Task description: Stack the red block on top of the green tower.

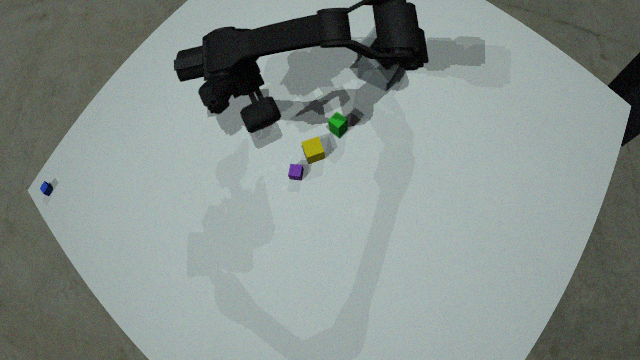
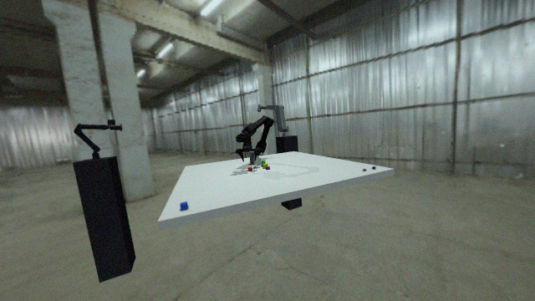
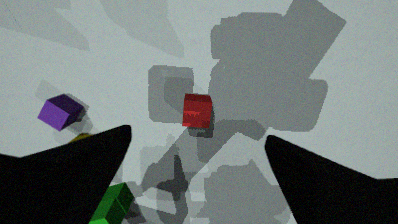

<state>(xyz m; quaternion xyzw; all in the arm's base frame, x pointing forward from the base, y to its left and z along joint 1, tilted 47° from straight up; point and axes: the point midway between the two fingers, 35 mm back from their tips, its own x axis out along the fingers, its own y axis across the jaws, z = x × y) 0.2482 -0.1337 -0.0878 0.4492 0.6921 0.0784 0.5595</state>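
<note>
While fingers spread: one red block (image 3: 197, 111), one green tower (image 1: 338, 124).

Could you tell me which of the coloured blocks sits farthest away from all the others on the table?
The blue block: it sits alone near the table's edge, while the green, yellow and purple blocks cluster by the arm.

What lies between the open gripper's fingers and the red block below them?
Only shadowed table shows in the wrist view: the open gripper holds nothing and the red block sits apart from both fingers.
</note>
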